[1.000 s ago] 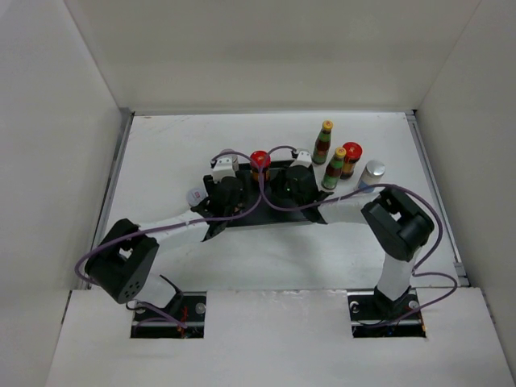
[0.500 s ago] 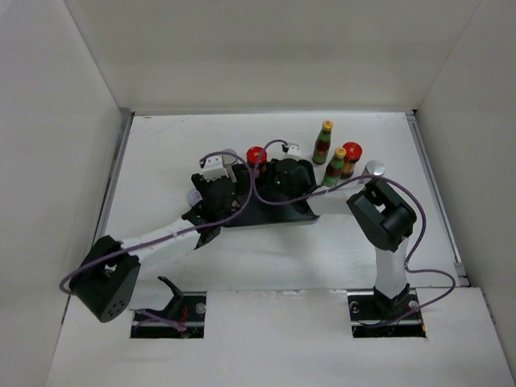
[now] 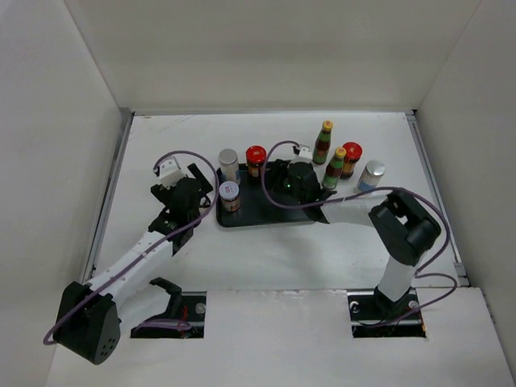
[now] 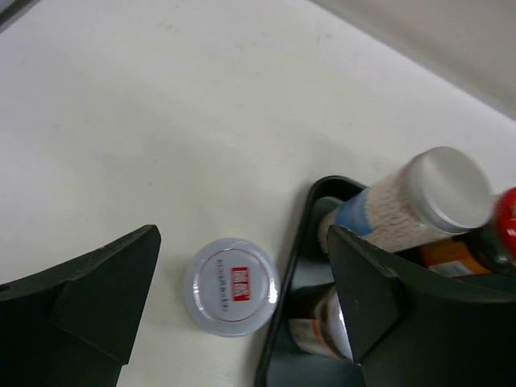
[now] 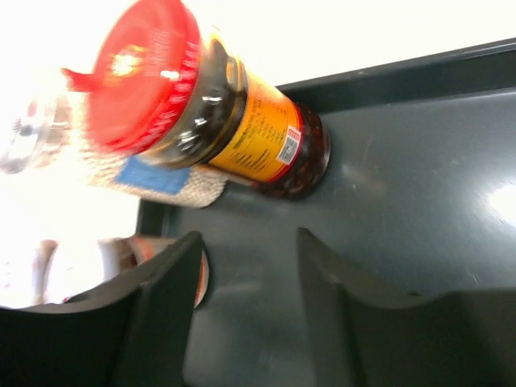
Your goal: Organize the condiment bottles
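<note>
While both arms reach over the table, I log every position against the black tray (image 3: 260, 213).

Left gripper (image 4: 242, 242): fingers spread wide, holding nothing, hovering just off the tray's left edge. Below it a short white-lidded jar (image 4: 232, 286) stands on the table outside the tray, just beside that edge. The overhead view hides it under the gripper.

Inside the tray, against the left edge, stands a small labelled jar (image 3: 230, 196).

Right gripper (image 5: 250, 242): fingers parted, nothing between them, low over the bare tray floor at mid-tray.

In the tray's far left corner a tall silver-lidded jar (image 3: 229, 160) and a red-capped jar (image 3: 255, 159) stand upright, side by side.

Off the tray's far right corner, on the table, are a slim yellow-capped bottle (image 3: 334, 168), a second red-capped jar (image 3: 351, 160) and a white-blue bottle (image 3: 372, 176). Another yellow-capped bottle (image 3: 325, 142) stands farthest back.
</note>
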Controlling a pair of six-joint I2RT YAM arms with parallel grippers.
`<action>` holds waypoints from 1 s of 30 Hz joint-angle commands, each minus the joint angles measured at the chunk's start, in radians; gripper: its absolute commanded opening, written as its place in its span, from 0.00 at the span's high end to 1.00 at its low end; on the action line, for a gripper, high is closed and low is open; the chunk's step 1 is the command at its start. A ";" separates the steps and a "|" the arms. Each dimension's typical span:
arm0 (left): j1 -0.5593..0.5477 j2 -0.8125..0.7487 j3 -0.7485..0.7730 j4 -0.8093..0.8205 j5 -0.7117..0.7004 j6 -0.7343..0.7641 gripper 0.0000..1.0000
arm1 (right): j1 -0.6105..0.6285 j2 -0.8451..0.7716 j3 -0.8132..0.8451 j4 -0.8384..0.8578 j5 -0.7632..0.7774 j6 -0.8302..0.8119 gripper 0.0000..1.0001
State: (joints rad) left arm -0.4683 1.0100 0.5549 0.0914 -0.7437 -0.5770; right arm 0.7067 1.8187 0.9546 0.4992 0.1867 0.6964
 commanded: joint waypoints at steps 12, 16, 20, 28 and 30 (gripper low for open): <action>0.066 0.142 -0.033 -0.003 0.121 -0.031 0.15 | -0.003 -0.401 -0.266 0.075 -0.003 -0.047 0.35; 0.067 0.177 -0.017 0.034 0.133 -0.018 0.25 | -0.002 -0.463 -0.332 0.071 0.008 -0.080 0.32; 0.058 0.193 -0.009 0.034 0.133 -0.007 0.43 | -0.009 -0.481 -0.364 0.085 0.000 -0.083 0.32; 0.070 0.060 -0.018 -0.028 0.109 -0.006 0.68 | -0.040 -0.521 -0.387 0.087 -0.021 -0.087 0.31; 0.066 -0.019 0.003 -0.056 0.084 0.005 0.69 | -0.039 -0.519 -0.386 0.087 -0.024 -0.087 0.31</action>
State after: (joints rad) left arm -0.4061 1.1213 0.5316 0.0093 -0.6121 -0.5911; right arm 0.6685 1.3231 0.5720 0.5346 0.1822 0.6220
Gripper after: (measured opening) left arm 0.606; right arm 0.689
